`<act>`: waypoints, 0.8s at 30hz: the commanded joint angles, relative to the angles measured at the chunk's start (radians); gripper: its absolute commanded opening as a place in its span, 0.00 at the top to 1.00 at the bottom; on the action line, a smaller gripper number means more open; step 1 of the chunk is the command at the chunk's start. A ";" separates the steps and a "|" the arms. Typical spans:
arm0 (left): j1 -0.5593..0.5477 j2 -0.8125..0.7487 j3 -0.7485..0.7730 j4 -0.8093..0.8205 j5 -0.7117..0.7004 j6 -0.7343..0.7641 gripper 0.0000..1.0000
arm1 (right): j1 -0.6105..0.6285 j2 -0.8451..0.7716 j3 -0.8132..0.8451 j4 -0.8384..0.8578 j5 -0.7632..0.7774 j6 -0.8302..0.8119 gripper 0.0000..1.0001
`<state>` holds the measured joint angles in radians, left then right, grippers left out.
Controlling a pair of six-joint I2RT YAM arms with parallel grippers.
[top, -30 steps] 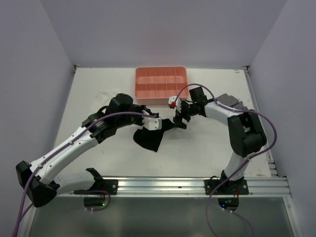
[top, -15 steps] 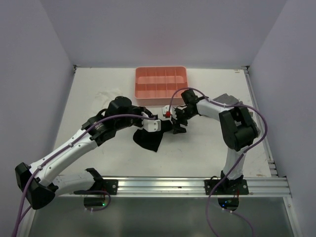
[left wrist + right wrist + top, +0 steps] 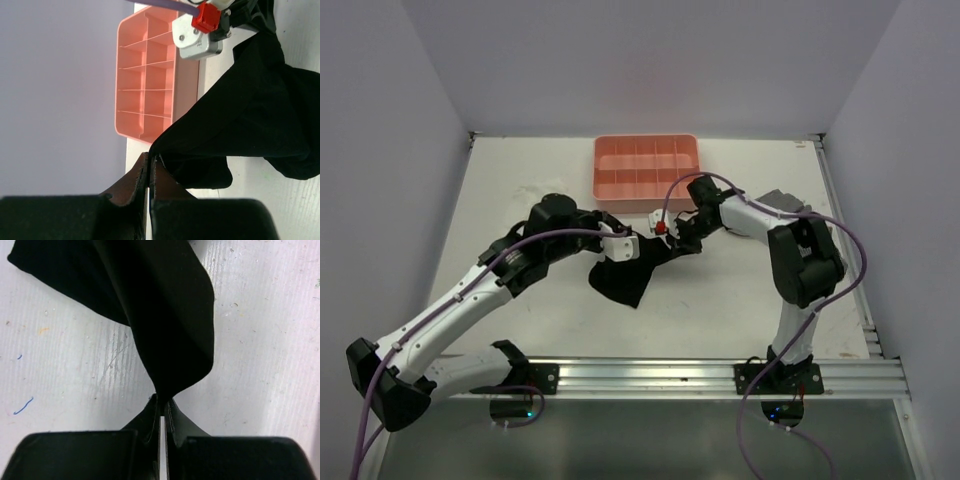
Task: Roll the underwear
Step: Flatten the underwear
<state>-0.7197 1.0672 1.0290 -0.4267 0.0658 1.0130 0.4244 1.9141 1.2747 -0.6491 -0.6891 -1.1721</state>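
Note:
The black underwear (image 3: 628,278) hangs between both arms in the middle of the white table, its lower part draped toward the near side. My left gripper (image 3: 625,250) is shut on one upper edge; in the left wrist view the underwear (image 3: 250,120) runs out from the left gripper (image 3: 150,161). My right gripper (image 3: 675,240) is shut on the opposite corner, and the right wrist view shows the underwear (image 3: 165,315) pinched at the tips of the right gripper (image 3: 162,401). The two grippers sit close together, just in front of the pink tray.
A pink compartment tray (image 3: 646,172) stands behind the grippers at the table's far middle, also in the left wrist view as the tray (image 3: 150,75). A grey object (image 3: 790,208) lies at the right by the right arm. The table's walls enclose three sides.
My right gripper was open a second ago; it moved slightly toward the near side to the underwear's corner and shut on it. The left gripper kept its hold and shifted slightly left.

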 commanded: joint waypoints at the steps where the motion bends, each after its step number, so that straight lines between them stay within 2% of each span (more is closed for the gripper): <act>1: 0.026 -0.050 -0.001 0.054 -0.041 -0.016 1.00 | -0.006 -0.154 0.012 -0.067 0.032 0.049 1.00; 5: 0.089 -0.078 0.019 0.060 -0.124 -0.135 1.00 | -0.029 -0.344 0.072 -0.185 0.130 0.120 1.00; 9: 0.120 -0.104 0.037 -0.033 -0.144 -0.244 1.00 | -0.030 -0.453 0.153 -0.311 0.207 0.154 1.00; 13: 0.120 -0.165 0.028 -0.133 -0.071 -0.317 1.00 | -0.026 -0.522 0.193 -0.423 0.273 0.196 1.00; 15: 0.120 -0.213 0.020 -0.202 0.027 -0.335 1.00 | -0.024 -0.553 0.190 -0.480 0.290 0.204 1.00; 19: 0.120 -0.276 0.005 -0.297 0.146 -0.350 1.00 | -0.010 -0.656 0.120 -0.521 0.293 0.222 1.00; 24: 0.120 -0.311 -0.029 -0.325 0.129 -0.395 1.00 | 0.005 -0.725 0.078 -0.521 0.327 0.265 1.00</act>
<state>-0.6044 0.7628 1.0210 -0.6910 0.1909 0.6739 0.4309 1.2278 1.3632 -1.1252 -0.4332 -0.9535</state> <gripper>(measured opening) 0.016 0.025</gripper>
